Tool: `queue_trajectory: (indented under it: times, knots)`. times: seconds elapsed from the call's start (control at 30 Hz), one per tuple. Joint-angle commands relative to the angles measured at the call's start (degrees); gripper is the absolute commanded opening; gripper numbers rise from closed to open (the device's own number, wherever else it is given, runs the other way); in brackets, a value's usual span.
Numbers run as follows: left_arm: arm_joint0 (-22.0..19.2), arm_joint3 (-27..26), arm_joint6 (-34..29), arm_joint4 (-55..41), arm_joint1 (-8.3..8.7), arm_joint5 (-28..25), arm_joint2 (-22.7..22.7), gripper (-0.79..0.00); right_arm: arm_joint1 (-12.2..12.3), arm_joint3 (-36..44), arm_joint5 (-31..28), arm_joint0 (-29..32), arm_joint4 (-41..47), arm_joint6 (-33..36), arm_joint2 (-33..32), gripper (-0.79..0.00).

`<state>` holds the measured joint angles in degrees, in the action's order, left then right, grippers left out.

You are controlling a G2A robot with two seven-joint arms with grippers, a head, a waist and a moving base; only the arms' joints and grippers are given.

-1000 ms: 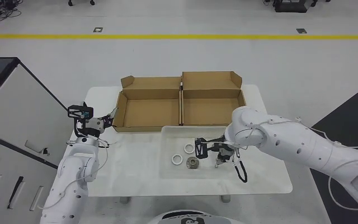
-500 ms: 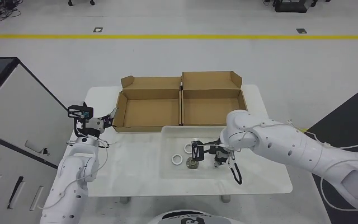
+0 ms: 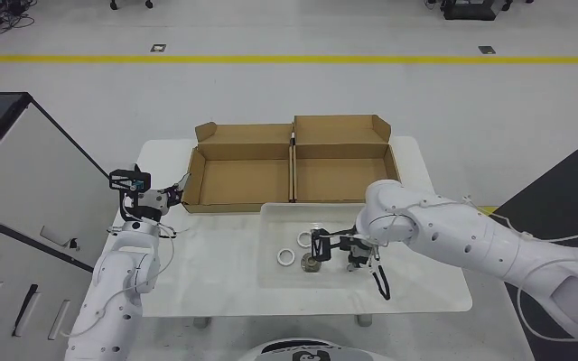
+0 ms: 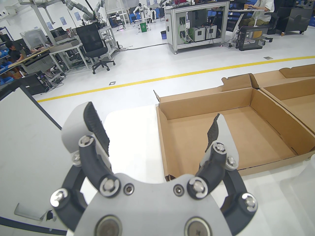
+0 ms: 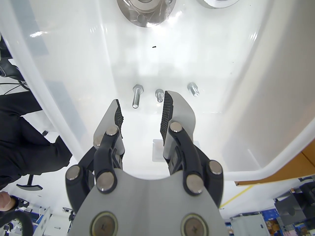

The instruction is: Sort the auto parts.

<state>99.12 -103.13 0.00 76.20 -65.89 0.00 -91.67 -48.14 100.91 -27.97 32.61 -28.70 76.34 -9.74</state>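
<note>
Wide and white, the surface (image 3: 226, 280) carries in the top view two open cardboard boxes, the left box (image 3: 239, 183) and the right box (image 3: 343, 179), with a white tray (image 3: 271, 217) in front of them. In the tray lie a pale ring (image 3: 285, 258), a second ring (image 3: 305, 239) and a metal flange (image 3: 311, 263). The right hand (image 3: 318, 245) hangs low over the tray, next to the flange. The left hand (image 3: 176, 192) stands at the outer corner of the left box.

From the left wrist we see the left hand (image 4: 152, 112) spread wide and holding nothing.

From the right wrist we see the right hand (image 5: 142, 98) inside the tray, jaws parted and nothing between them. Just before its tips lie a long bolt (image 5: 136, 95), a short bolt (image 5: 159, 95) close to one pad, and a third bolt (image 5: 193, 89) a little aside.

We judge that the sorting is near its start, since no part lies in the boxes, and that the step in hand is picking a bolt. The next move calls for bringing one bolt between the pads and then closing on it. Such a thin part may roll away.
</note>
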Motion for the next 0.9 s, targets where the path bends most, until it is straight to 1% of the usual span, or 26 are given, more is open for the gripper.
queue_trajectory:
  times: [0.0,0.33,0.6,0.73,0.87]
  knots:
    - [0.0,0.0,0.0,0.0,0.0,0.0,0.0,0.0,0.1,0.1,0.2,0.1,0.0,0.2,0.0,-0.406]
    - [0.0,0.0,0.0,0.0,0.0,0.0,0.0,0.0,0.2,0.5,0.8,0.8,-0.5,0.8,0.0,-0.437]
    - [0.0,0.0,0.0,0.0,0.0,0.0,0.0,0.0,-0.2,0.0,0.9,1.4,-0.7,0.9,0.0,-0.453]
    - [0.0,0.0,0.0,0.0,0.0,0.0,0.0,0.0,-0.5,-0.2,1.2,1.6,-0.6,1.2,0.0,-0.48]
    - [0.0,0.0,0.0,0.0,0.0,0.0,0.0,0.0,-0.8,-0.5,1.6,1.7,-0.5,1.6,0.0,-0.489]
